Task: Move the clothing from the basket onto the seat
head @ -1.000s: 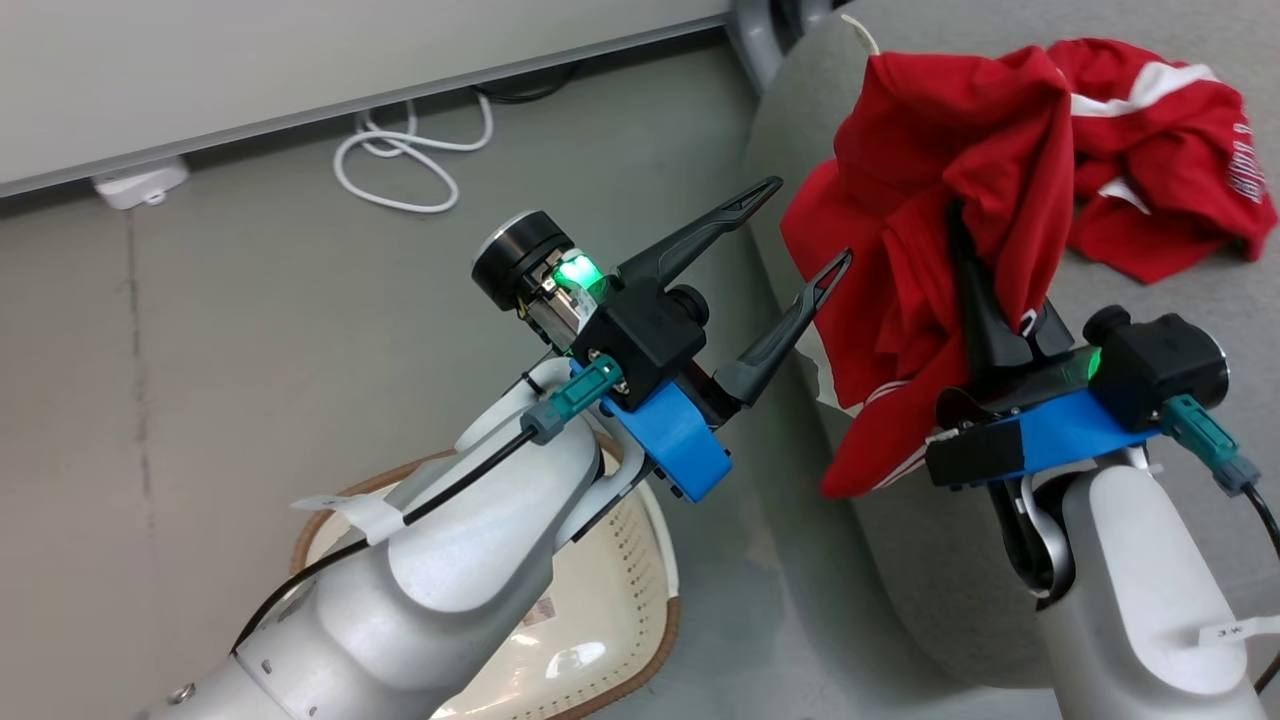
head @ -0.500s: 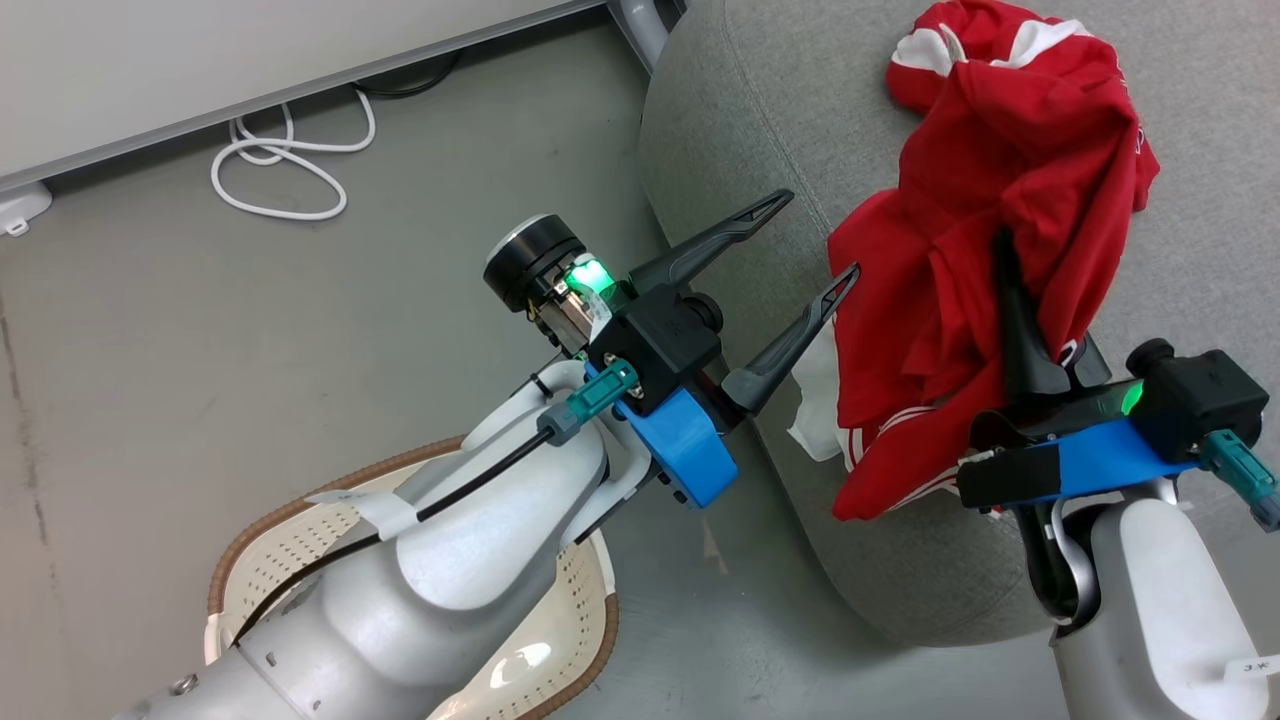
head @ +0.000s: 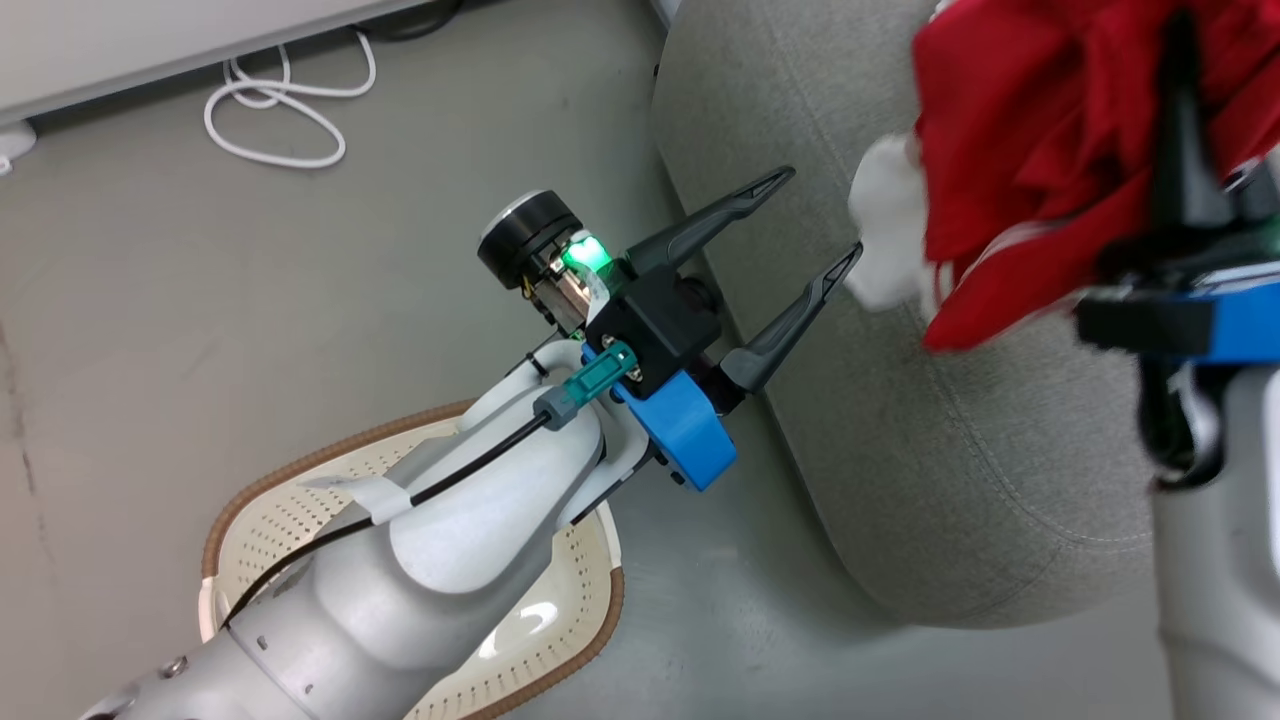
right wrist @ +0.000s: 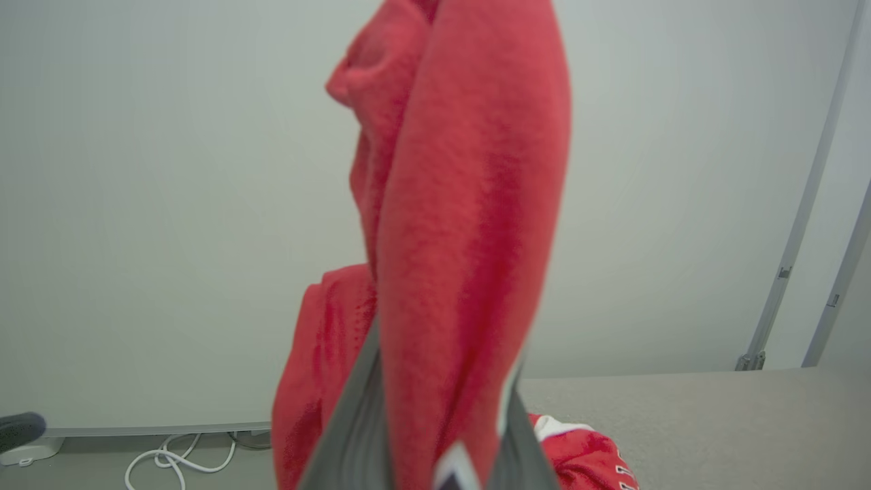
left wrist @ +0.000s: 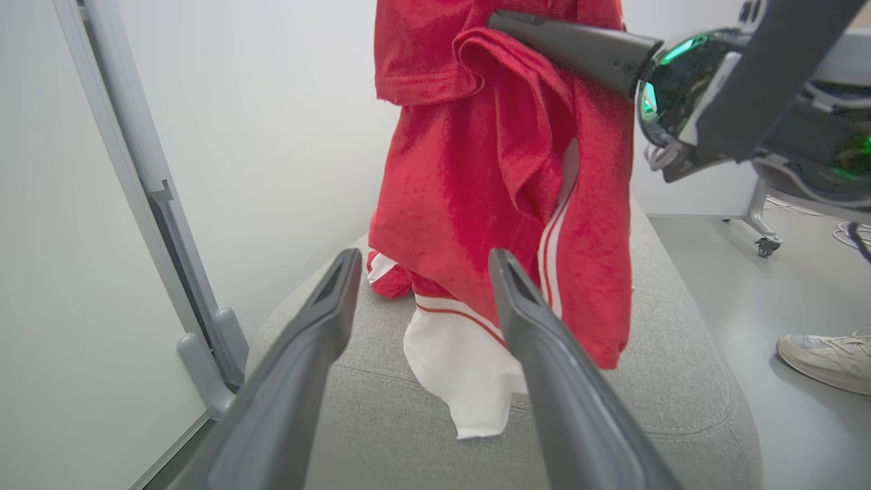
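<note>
A red jersey (head: 1040, 150) with white trim hangs bunched from my right gripper (head: 1183, 100), which is shut on it above the grey seat (head: 950, 430); the fingertips are buried in the cloth. In the right wrist view the jersey (right wrist: 463, 204) drapes over both fingers. A second red jersey (right wrist: 585, 456) lies on the seat behind. My left gripper (head: 822, 212) stands open and holds nothing, just left of the hanging jersey (left wrist: 476, 170) at the seat's edge. The cream basket (head: 300, 490) with its brown rim sits on the floor, mostly hidden under my left forearm.
A white cable (head: 270, 110) lies coiled on the floor by the wall. A person's shoe (left wrist: 823, 350) rests on the floor beside the seat. A grey panel frame (left wrist: 197, 340) stands close to the seat's far end.
The right gripper has carried the jersey higher and further over the seat. The head camera has shifted. The left gripper stays open in the same pose.
</note>
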You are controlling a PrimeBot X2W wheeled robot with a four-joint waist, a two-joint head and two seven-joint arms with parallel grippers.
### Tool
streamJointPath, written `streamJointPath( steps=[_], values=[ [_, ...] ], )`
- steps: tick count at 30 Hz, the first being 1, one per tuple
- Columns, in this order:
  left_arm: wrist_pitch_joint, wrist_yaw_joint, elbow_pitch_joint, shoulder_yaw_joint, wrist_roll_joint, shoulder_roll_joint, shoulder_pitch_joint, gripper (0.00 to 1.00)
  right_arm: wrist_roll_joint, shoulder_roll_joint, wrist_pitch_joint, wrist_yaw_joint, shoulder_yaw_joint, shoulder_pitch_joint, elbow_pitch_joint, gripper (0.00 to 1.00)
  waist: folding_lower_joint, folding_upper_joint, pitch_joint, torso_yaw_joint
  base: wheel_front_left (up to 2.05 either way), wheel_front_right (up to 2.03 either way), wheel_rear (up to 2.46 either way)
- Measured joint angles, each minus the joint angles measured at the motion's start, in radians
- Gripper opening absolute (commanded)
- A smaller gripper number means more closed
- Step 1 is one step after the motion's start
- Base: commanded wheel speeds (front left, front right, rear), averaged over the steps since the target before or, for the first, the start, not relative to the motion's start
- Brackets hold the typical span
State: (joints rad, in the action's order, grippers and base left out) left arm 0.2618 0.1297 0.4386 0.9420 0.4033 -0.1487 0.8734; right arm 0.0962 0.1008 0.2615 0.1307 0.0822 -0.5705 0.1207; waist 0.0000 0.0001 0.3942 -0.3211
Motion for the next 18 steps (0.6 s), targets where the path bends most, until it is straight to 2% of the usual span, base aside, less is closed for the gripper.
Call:
streamJointPath(
  steps=[10, 18],
  values=[
    [0.000, 0.000, 0.006, 0.016, -0.010, -0.001, 0.068, 1.00, -0.005, 0.157, 0.001, 0.000, 0.183, -0.294, -0.007, 0.00, 0.0000, -0.0001, 0.135, 0.048, 0.00, 0.00, 0.00],
    [0.000, 0.000, 0.004, 0.030, -0.023, 0.003, 0.122, 1.00, 0.020, 0.344, 0.001, 0.000, 0.341, -0.453, 0.150, 0.00, 0.0001, -0.0001, 0.263, 0.096, 0.00, 0.00, 0.00]
  ],
)
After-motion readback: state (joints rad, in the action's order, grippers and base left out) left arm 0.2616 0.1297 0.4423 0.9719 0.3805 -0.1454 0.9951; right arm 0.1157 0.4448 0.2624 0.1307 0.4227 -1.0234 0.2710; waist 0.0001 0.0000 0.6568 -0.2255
